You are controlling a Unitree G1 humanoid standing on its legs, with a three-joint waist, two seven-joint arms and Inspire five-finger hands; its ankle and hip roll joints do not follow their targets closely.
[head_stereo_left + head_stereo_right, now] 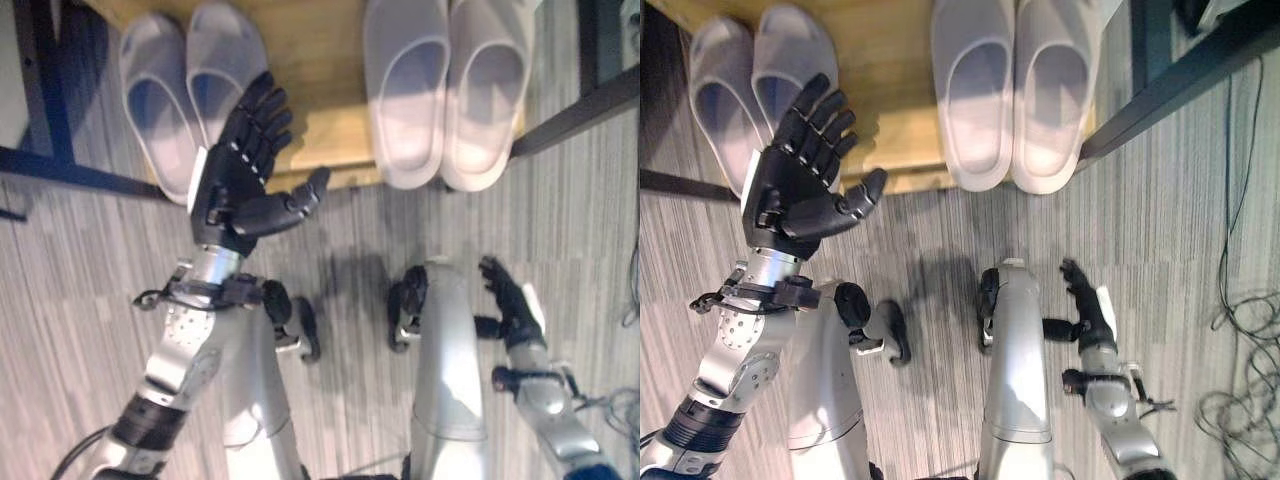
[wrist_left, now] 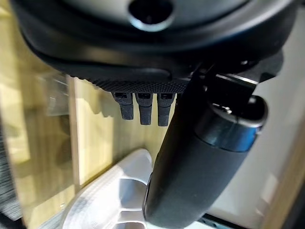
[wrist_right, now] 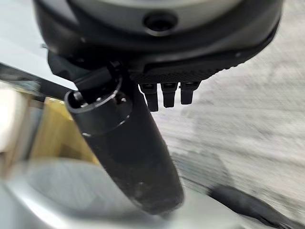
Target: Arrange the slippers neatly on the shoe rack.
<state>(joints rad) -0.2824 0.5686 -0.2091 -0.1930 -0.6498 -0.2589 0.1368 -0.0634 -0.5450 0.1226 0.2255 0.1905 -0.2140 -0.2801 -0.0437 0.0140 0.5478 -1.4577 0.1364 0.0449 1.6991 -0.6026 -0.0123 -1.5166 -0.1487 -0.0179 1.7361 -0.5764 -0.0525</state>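
Wooden shoe rack (image 1: 310, 60) holds slippers (image 1: 405, 100); left hand (image 1: 245, 165) hovers open.

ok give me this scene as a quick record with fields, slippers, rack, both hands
left pair of slippers: side by side on the wooden shelf, heels over its front edge
right pair of slippers: side by side on the same shelf, heels overhanging too
shelf: wooden board in a dark frame
left hand: open, raised above the left pair, holding nothing
right hand: open, low over the floor, holding nothing
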